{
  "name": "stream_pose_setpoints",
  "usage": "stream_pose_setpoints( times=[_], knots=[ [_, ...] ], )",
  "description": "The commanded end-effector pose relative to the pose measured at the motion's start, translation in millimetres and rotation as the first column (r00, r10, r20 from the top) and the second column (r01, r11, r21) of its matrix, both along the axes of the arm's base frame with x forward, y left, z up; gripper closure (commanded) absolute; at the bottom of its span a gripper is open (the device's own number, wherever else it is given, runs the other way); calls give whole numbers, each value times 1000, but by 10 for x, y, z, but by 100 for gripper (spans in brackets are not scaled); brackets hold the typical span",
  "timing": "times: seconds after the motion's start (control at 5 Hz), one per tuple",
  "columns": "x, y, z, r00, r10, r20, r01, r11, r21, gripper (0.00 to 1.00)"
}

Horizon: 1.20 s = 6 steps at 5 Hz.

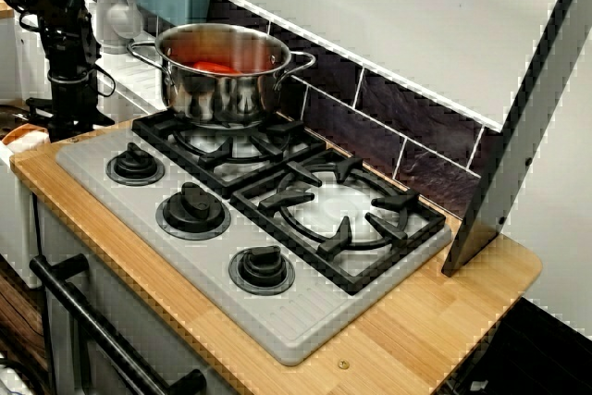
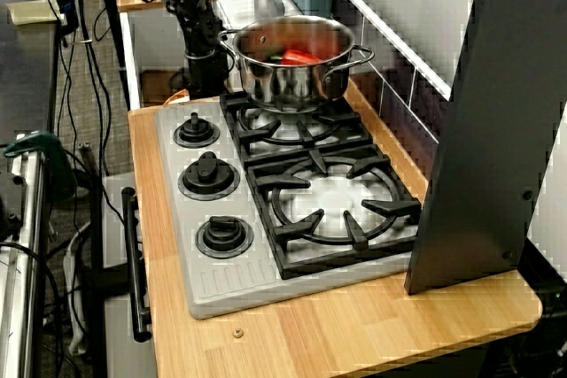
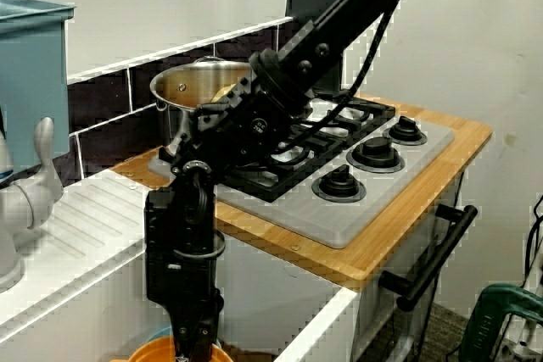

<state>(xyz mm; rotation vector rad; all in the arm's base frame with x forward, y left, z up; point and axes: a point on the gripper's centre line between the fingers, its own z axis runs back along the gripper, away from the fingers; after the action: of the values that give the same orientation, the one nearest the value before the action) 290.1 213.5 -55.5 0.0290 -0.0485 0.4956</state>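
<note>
One orange bowl [image 3: 151,352] sits low down in the sink [image 3: 280,303], just past the end of the worktop [image 3: 356,247]. It is the thing closest to me. My pincer [image 3: 195,341] hangs right over the bowl and points straight down, with its tips at the rim. I think I point down like that because the bowl is so low that I can only get at it from the top. My tips look dark and thin in the view from the sink side, and the other views do not show them. So I cannot tell if they are apart or together.

Beside the sink lies a white ribbed board [image 3: 93,218]. My guess is the ribs let water run off.

My arm [image 3: 280,82] slopes down from the side away from the stove [image 3: 297,222] and bends over the sink to get here.

Next come three black knobs [image 3: 375,152], in a row along the front edge of the stove. That is a good spot, I think, as nobody has to reach over a fire to turn them.

Behind them are the black grates [image 3: 339,116]. The shiny pot [image 1: 222,90] stands flat on the grate nearer the sink end, close to the worktop's back edge. Something red [image 1: 213,67] lies inside it.

Last come the dark tiles [image 1: 370,108], along the back edge. I guess they keep the wall clean.
</note>
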Motion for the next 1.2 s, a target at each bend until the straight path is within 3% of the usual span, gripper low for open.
stream_pose_setpoints(
  times=[0.0, 0.4, 1.0],
  knots=[
    [7, 86, 360, 998, 18, 63, -19, 1000, 21, 100],
    [-20, 6, 593, 999, 7, 46, -8, 1000, 4, 100],
    [-73, -76, 910, 996, 34, 83, -31, 999, -44, 100]
  ],
)
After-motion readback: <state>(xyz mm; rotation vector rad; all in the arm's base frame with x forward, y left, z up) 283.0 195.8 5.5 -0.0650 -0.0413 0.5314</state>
